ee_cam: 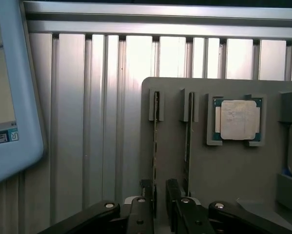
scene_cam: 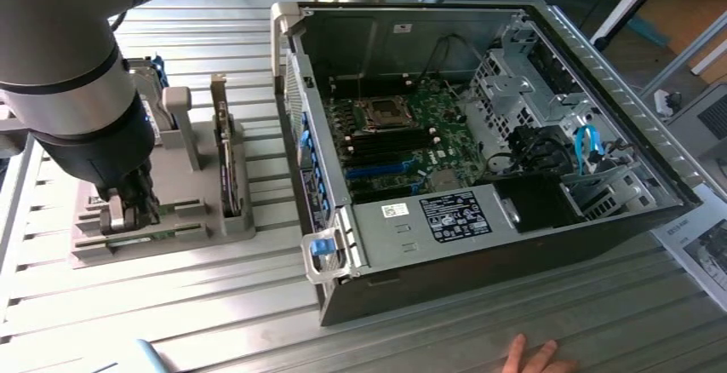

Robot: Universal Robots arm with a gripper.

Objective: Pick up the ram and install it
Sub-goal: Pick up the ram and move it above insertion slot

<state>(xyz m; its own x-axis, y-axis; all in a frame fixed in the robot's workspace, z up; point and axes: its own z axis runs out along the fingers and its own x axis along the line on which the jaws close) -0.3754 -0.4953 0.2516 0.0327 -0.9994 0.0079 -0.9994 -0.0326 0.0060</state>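
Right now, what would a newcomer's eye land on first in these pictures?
The open computer case, motherboard bared, sits on the exterior view's right. On its left, the arm's open gripper straddles the ram standing on edge in a gray holder, near a silver-topped processor.

No legible text on any label

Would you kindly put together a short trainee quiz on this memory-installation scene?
1. True or false: the black end effector is shut on the thin green ram stick.
2. What sits in the square pocket of the grey plastic fixture? A) a silver-topped processor chip B) a fan C) a screw
3. Fill in: the open grey metal computer case lies to the exterior view's ____ of the fixture.
Key: 1 false, its jaws stand open astride the stick; 2 A; 3 right.
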